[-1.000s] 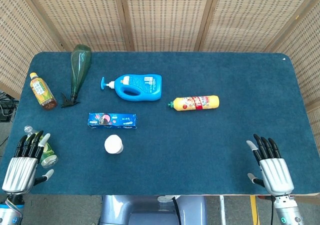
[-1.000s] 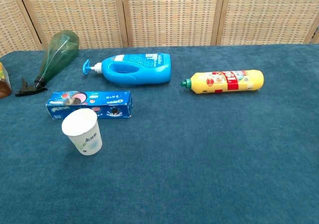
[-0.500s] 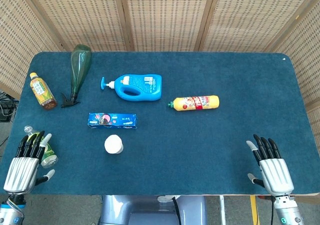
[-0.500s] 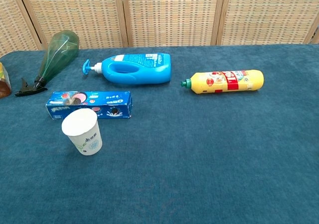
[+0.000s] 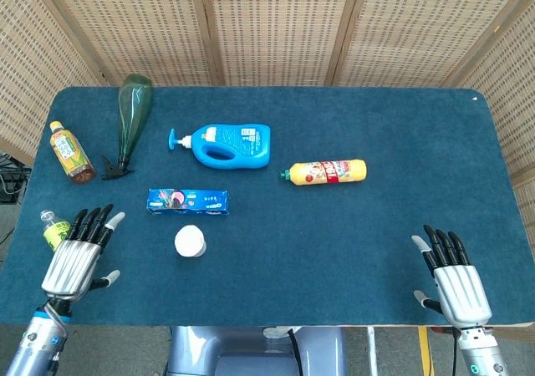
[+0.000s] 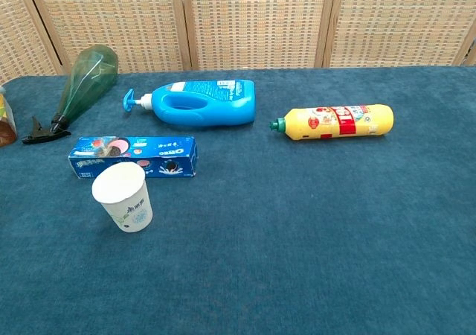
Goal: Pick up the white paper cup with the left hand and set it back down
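Whereas one second earlier the left hand [image 5: 77,255] lay at the near-left edge of the table [image 5: 351,251], over a small green bottle [image 5: 53,231], it now lies further in over the blue cloth, closer to the white paper cup [image 5: 190,241] but well apart from it. Its fingers [image 5: 90,221] are extended and spread, pointing away from the robot, and it holds nothing. The small green bottle, formerly half covered by the fingers, is still half covered, its top showing just to the left of the hand. The right hand [image 5: 454,277] is unchanged at the near-right edge of the table, likewise spread flat and empty. Neither hand appears in the chest view.

The white paper cup stands upright, mouth up, on the near-left part of the table, in the same place as before; the chest view shows a small printed mark on its side [image 6: 123,196]. Just behind it lies a blue biscuit box [image 5: 188,201], flat and lengthwise, apart from the cup. Further back lie a blue pump bottle [image 5: 224,144] on its side, a yellow bottle [image 5: 326,172] with a green cap, a green spray bottle [image 5: 129,120] and an amber tea bottle [image 5: 70,152], none of which has moved. Woven screens [image 5: 276,27] stand behind the table.
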Controlling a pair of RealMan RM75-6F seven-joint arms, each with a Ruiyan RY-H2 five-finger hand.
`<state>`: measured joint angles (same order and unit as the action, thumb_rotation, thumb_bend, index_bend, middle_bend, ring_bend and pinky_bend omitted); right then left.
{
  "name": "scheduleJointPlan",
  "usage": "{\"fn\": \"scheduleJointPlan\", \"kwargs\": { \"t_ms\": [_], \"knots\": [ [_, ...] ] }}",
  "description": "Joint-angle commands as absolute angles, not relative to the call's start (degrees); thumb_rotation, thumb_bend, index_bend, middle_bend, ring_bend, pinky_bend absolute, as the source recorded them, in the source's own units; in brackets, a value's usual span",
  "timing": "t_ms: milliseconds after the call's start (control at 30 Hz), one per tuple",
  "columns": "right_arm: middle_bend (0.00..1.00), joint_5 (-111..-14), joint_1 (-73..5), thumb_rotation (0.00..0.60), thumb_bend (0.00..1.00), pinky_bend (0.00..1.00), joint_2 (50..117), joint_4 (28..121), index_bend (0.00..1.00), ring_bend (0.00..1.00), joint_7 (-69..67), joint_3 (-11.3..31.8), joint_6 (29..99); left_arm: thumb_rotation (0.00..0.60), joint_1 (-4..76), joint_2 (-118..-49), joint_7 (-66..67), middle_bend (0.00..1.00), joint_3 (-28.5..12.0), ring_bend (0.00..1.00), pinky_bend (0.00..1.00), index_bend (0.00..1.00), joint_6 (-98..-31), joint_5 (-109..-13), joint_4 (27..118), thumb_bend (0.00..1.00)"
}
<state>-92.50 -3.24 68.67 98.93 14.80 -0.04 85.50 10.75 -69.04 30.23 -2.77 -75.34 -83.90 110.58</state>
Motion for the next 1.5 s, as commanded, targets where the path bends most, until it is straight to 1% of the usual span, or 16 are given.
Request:
{"fn": "scheduleJointPlan", "kwargs": {
  "t_ms": [33, 100, 267, 500, 633, 933, 1167, 1367, 1500],
  "knots": [
    [0.00, -92.3, -3.2, 0.600, 0.06, 0.02, 68.4, 99.1, 0.00, 0.00, 14.2, 0.1, 85.7, 0.600, 16.3, -71.1, 36.1, 0.00, -6.0, 0.00, 0.00, 0.22, -68.5, -76.2, 114.4, 0.17],
    [0.00, -92.2, -3.2, 0.600, 0.06, 0.02, 68.1, 99.1, 0.00, 0.00, 13.7, 0.3, 85.8, 0.600, 18.5, -72.4, 39.4, 0.00, -7.2, 0.00, 0.00, 0.23, -66.8, -72.4, 115.2, 0.17],
    [0.00, -91.6, -3.4, 0.600, 0.06, 0.02, 67.6, 99.1, 0.00, 0.00, 12.4, 0.7, 85.7, 0.600, 23.3, -75.8, 47.7, 0.00, -9.1, 0.00, 0.00, 0.21, -65.3, -64.6, 116.0, 0.17],
    [0.00, -91.0, -3.5, 0.600, 0.06, 0.02, 67.0, 99.3, 0.00, 0.00, 11.0, 1.0, 85.4, 0.600, 29.6, -79.8, 56.8, 0.00, -10.8, 0.00, 0.00, 0.20, -65.9, -53.0, 116.0, 0.17],
    [0.00, -90.7, -3.5, 0.600, 0.06, 0.02, 66.6, 99.5, 0.00, 0.00, 10.2, 1.1, 85.3, 0.600, 32.9, -82.0, 60.5, 0.00, -10.7, 0.00, 0.00, 0.19, -67.1, -48.1, 115.5, 0.17],
    [0.00, -90.3, -3.7, 0.600, 0.06, 0.02, 66.2, 99.7, 0.00, 0.00, 9.4, 1.1, 85.0, 0.600, 36.9, -86.1, 63.2, 0.00, -9.0, 0.00, 0.00, 0.19, -69.6, -43.7, 112.8, 0.18],
    [0.00, -90.0, -3.7, 0.600, 0.06, 0.01, 65.9, 99.8, 0.00, 0.00, 8.9, 1.2, 84.8, 0.600, 39.0, -87.7, 63.7, 0.00, -8.1, 0.00, 0.00, 0.21, -71.0, -41.2, 111.0, 0.18],
    [0.00, -90.1, -3.8, 0.600, 0.06, 0.02, 65.9, 99.8, 0.00, 0.00, 8.8, 1.1, 84.6, 0.600, 40.5, -88.5, 62.7, 0.00, -7.5, 0.00, 0.00, 0.27, -71.6, -40.8, 109.9, 0.19],
    [0.00, -90.2, -3.8, 0.600, 0.06, 0.02, 65.9, 99.8, 0.00, 0.00, 8.7, 1.0, 84.7, 0.600, 41.0, -88.9, 62.1, 0.00, -7.0, 0.00, 0.00, 0.32, -71.7, -40.7, 109.6, 0.24]
  ]
}}
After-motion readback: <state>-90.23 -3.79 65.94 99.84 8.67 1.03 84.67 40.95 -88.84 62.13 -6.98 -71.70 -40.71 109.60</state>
